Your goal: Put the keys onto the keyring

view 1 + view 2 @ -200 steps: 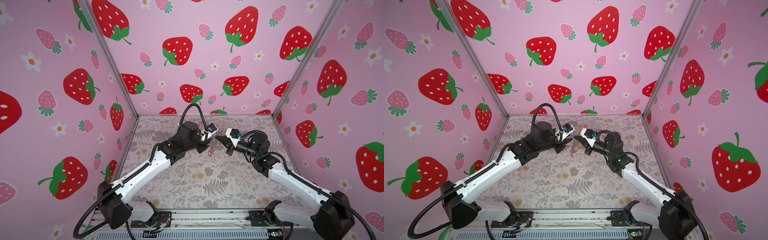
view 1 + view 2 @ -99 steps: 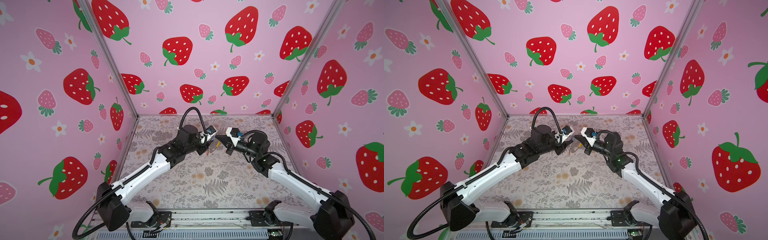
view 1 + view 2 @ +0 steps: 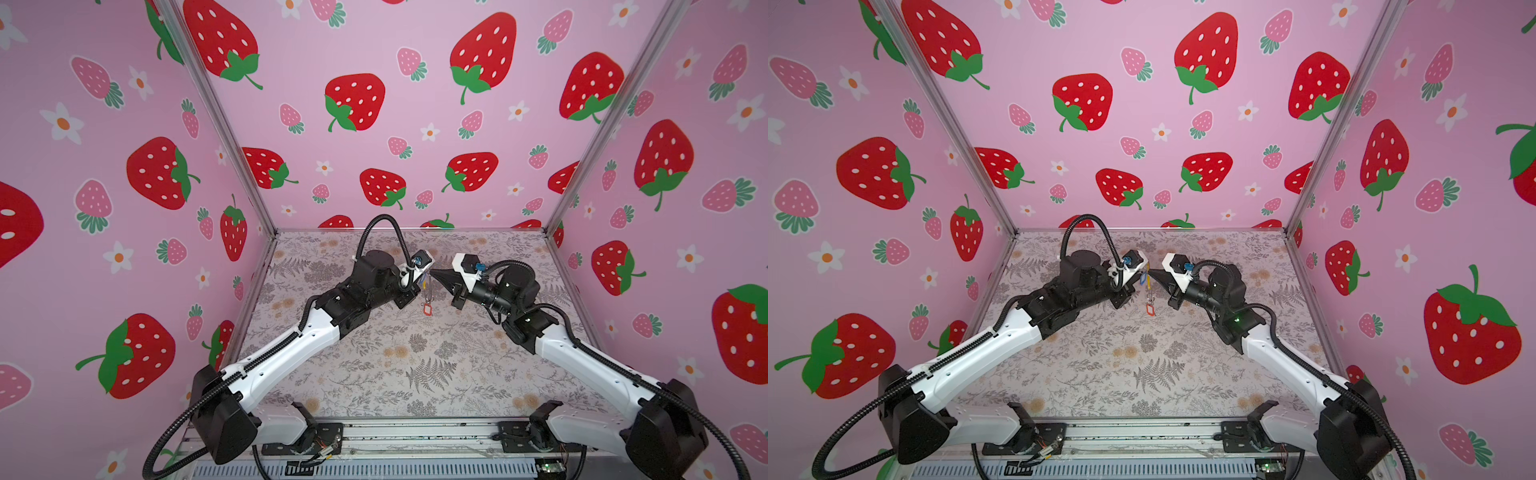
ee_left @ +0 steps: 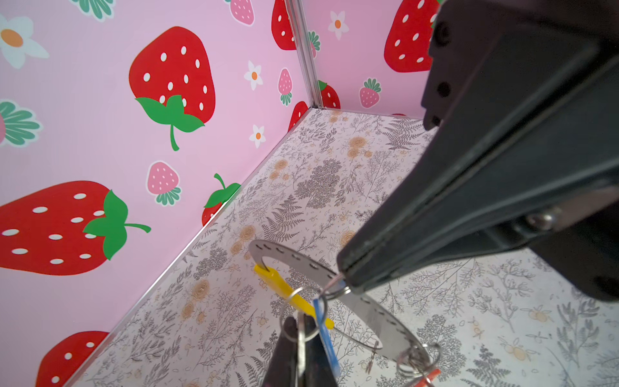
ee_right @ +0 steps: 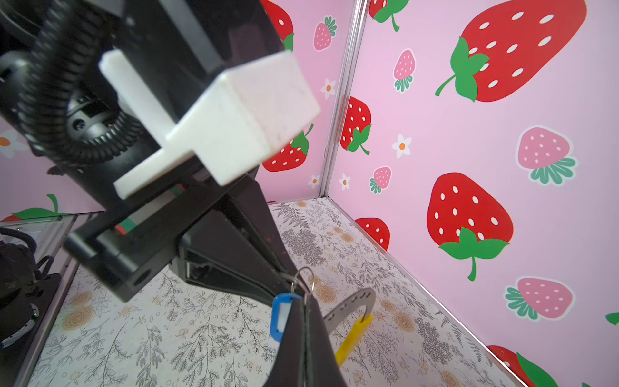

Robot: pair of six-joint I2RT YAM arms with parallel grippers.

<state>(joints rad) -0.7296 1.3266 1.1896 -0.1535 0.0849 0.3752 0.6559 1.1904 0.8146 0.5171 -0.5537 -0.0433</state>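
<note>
Left wrist view: keyring (image 4: pixel 294 258) held above the counter (image 4: pixel 368 160).
My left fingers (image 4: pixel 284 351) clamp the blue-tagged key (image 4: pixel 325 335), my right fingers (image 4: pixel 385 254) the keyring; red-tagged key (image 3: pixel 427 309) dangles below.

We see both arms meet mid-air over the far centre of the floral-print tabletop (image 3: pixel 415 365), left gripper (image 5: pixel 289 279) coming from the L and right gripper (image 4: pixel 345 283) from the R, tips nearly touching. Betw. them hangs the thin grey metal keyring hoop (image 4: pixel 294 258) w/ a yellow segment, pinched by the right gripper. The dark metal key w/ blue plastic tag (image 5: pixel 279 315) sits at the left gripper's tips. The dark metal key w/ red-framed white-label tag (image 3: pixel 428 308) dangles lowest, at the hoop's low end, clear of the tabletop.
</note>
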